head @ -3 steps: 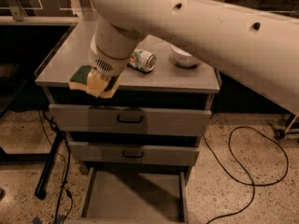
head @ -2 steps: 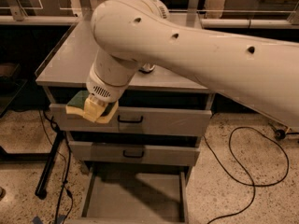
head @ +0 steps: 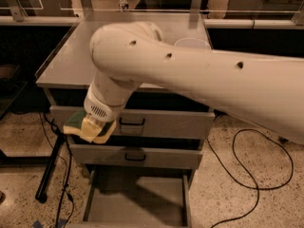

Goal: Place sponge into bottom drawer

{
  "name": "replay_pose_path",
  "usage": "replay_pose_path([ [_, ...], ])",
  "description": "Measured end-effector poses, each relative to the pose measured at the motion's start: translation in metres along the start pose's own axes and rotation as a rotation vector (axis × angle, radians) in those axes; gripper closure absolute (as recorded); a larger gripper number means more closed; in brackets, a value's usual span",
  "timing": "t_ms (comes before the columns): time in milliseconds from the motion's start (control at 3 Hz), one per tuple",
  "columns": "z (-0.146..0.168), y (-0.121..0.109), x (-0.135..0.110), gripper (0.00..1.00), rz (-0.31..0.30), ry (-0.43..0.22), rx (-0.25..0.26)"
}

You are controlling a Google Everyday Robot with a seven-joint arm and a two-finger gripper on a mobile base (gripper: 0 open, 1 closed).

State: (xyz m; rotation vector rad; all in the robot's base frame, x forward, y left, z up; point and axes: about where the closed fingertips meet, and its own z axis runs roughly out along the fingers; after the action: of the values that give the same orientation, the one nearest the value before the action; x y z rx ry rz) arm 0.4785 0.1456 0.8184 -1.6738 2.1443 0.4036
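My gripper hangs in front of the cabinet's left side, level with the upper drawer front. It is shut on the sponge, whose dark green layer sticks out to the left of the pale fingers. Below it, the bottom drawer is pulled out, a shallow grey tray with a bare floor. The sponge is above the drawer's front left corner and well clear of it. My thick white arm crosses the view from the right.
Two grey drawer fronts with black handles are closed above the open tray. A white bowl peeks over my arm on the cabinet top. A black cable loops on the floor at right; a black stand leg leans at left.
My gripper has carried the sponge down and forward, from the cabinet top's front edge to the level of the upper drawer front. My arm now hides the can.
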Motion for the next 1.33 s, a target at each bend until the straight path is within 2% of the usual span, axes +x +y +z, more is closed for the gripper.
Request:
replay_pose_path([
  [667, 0.089, 0.053, 0.034, 1.00, 0.079, 0.042, -0.150],
  [1000, 0.097, 0.055, 0.039, 1.00, 0.083, 0.043, -0.157],
  [1333, 0.120, 0.061, 0.055, 1.00, 0.103, 0.047, -0.182],
])
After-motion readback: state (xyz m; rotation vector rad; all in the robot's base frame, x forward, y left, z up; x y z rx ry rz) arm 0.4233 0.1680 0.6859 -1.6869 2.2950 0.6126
